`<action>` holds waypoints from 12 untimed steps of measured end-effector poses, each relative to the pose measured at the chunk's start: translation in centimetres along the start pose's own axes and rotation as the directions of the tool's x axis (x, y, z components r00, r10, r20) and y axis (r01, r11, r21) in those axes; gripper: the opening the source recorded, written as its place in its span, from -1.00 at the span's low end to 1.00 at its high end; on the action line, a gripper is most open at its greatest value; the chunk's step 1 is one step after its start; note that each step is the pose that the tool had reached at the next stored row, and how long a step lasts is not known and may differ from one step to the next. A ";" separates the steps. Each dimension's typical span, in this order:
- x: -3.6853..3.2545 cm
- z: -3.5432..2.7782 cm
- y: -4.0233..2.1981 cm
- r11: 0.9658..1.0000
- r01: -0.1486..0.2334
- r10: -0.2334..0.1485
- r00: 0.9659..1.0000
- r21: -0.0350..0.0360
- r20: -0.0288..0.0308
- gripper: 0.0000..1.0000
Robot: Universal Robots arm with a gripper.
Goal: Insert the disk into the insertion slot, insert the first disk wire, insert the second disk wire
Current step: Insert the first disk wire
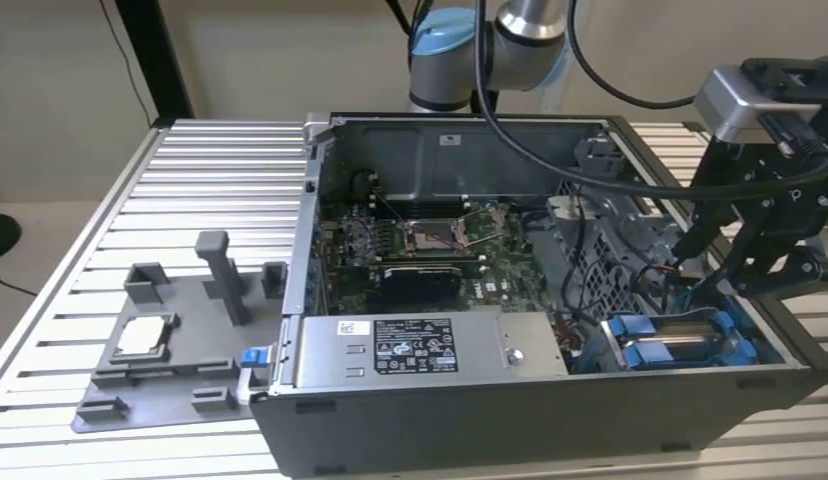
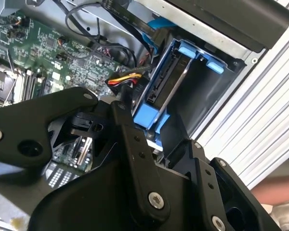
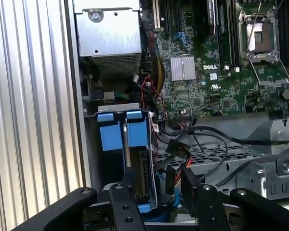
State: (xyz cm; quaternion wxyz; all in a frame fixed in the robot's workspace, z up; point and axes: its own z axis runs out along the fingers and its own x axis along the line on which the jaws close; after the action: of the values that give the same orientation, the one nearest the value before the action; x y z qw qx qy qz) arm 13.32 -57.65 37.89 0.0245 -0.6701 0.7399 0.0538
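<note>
The gripper, whose grip I cannot tell, crowds the seated disk at the exterior view's lower right; a skewed push could jam the red-and-yellow wire.

Near the tabletop's edge at the exterior view's left: grey fixture tray with upright posts, silver chip on it. Mid-tabletop: open computer case, green motherboard inside.

One disk; one insertion slot; one chip; one tray.
</note>
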 end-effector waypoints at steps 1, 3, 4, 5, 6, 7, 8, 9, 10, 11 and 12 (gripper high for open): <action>-0.06 0.08 -0.04 1.000 0.000 0.000 1.000 0.000 0.003 1.00; -0.16 0.26 -0.25 1.000 0.000 0.000 1.000 -0.001 0.007 1.00; -0.21 0.36 -0.43 1.000 0.000 0.000 1.000 -0.001 0.009 1.00; -0.25 0.46 -0.60 1.000 0.000 0.000 1.000 -0.001 0.010 1.00; -0.29 0.56 -0.74 1.000 -0.001 0.001 1.000 -0.001 0.012 1.00; -0.32 0.65 -0.82 1.000 -0.001 0.001 1.000 -0.001 0.014 1.00; -0.36 0.75 -0.84 1.000 -0.002 0.002 1.000 -0.001 0.015 1.00; -0.38 0.84 -0.83 1.000 -0.003 0.003 1.000 -0.001 0.016 1.00; -0.38 0.90 -0.84 1.000 -0.003 0.003 1.000 -0.001 0.016 1.00; -0.38 0.94 -0.83 1.000 -0.004 0.004 1.000 -0.001 0.016 1.00; -0.38 0.98 -0.83 1.000 -0.005 0.005 1.000 -0.001 0.016 1.00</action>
State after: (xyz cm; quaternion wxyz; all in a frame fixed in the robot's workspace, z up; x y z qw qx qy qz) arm 14.15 -57.24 36.91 0.0301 -0.6679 0.7412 0.0596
